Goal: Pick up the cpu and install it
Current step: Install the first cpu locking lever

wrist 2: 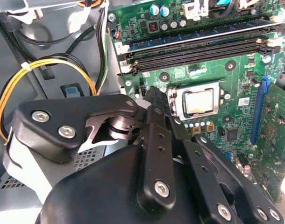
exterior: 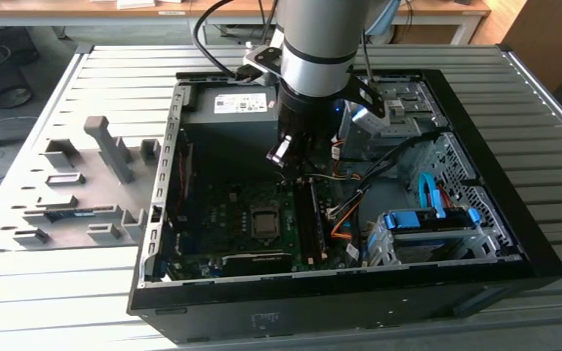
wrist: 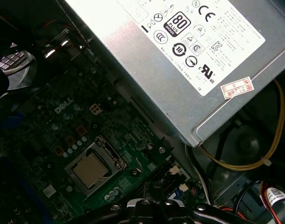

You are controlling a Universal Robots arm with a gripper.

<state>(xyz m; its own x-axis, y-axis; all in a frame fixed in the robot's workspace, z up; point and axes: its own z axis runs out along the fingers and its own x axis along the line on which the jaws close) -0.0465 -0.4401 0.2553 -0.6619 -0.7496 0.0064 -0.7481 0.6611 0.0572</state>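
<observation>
Black gripper (wrist 2: 154, 100) linkage foremost, jaws seemingly closed and empty, above motherboard (wrist 2: 226, 135). Cpu (wrist 2: 198, 102) seated in socket (wrist 2: 180, 109); install step apparently done, retreat pending.

One cpu (wrist 2: 198, 102), one motherboard (wrist 2: 236, 74), one power supply (wrist: 180, 60), one computer case (exterior: 496, 248)

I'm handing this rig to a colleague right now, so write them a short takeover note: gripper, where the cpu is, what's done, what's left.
Gripper: above the motherboard inside the open computer case, beside the socket; jaws closed together, holding nothing.
Cpu: lying flat in the motherboard socket, also seen in the first wrist view; gripper not touching it.
Done: cpu picked up and placed in the socket.
Left: whether the socket's retention frame is latched cannot be told; check that.
</observation>
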